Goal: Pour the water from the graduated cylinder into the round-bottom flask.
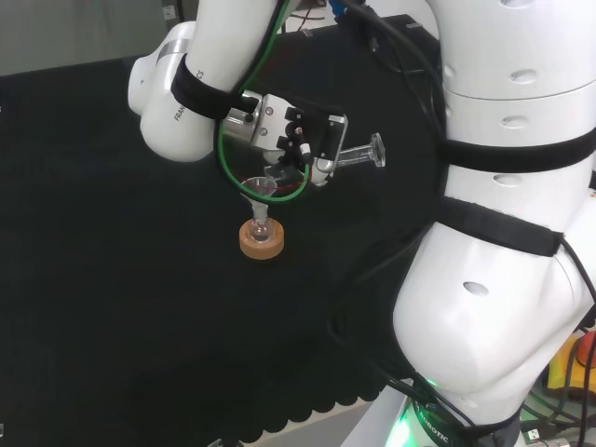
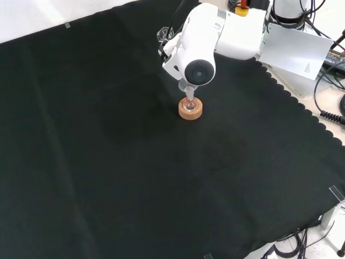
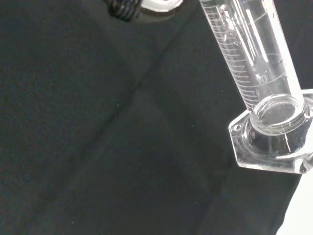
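The hand (image 1: 303, 140) is curled round the graduated cylinder (image 1: 358, 156), tipped nearly level with its base to the right in the head view, so water runs down into the round-bottom flask (image 1: 262, 223), steadied on its cork ring (image 1: 262, 241) mid-counter (image 1: 112, 307).

Matt black cloth (image 2: 108, 162) covers the bench, the graduated cylinder (image 3: 254, 63) looks clear and glossy, the ring stand (image 1: 262, 239) like cork.

A tan cork ring (image 1: 262, 240) is seen on the black-clothed surface (image 1: 112, 307), a clear graduated cylinder (image 3: 254, 73) is ruled with pale lines, and the robot hand (image 1: 303, 135) is black and white.
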You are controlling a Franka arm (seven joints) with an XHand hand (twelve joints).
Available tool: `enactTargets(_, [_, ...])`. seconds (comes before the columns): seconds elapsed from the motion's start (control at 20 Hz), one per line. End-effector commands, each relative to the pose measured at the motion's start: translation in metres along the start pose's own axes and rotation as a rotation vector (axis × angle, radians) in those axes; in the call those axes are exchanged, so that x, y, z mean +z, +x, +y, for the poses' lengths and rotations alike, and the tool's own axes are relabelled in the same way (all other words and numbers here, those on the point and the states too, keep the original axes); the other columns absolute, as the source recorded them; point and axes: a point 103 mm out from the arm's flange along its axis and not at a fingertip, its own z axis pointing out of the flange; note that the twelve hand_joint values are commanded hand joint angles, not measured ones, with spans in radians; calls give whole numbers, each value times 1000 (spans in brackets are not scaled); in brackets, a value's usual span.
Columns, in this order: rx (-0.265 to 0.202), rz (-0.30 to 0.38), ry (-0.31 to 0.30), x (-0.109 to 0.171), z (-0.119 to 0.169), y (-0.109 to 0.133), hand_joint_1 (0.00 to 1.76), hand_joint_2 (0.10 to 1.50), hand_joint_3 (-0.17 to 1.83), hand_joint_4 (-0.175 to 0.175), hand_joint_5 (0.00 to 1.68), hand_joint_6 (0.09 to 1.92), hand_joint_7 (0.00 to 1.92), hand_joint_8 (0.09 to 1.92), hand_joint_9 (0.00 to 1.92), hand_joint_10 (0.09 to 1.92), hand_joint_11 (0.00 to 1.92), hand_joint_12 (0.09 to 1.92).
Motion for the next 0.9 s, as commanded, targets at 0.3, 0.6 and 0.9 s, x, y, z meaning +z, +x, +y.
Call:
enactTargets(0.3, [19, -24, 13, -2, -2, -4, 1159, 894, 446, -175, 1010, 1037, 1356, 200, 1509, 87, 1370, 648])
enactTargets(0.6, [22, -38, 24, -7, -3, -1, 1159, 895, 444, -175, 1010, 1036, 1356, 198, 1509, 87, 1369, 647])
enactTargets(0.9, [20, -36, 18, -5, -3, -4, 1159, 895, 443, -175, 1010, 1036, 1356, 197, 1509, 87, 1369, 646])
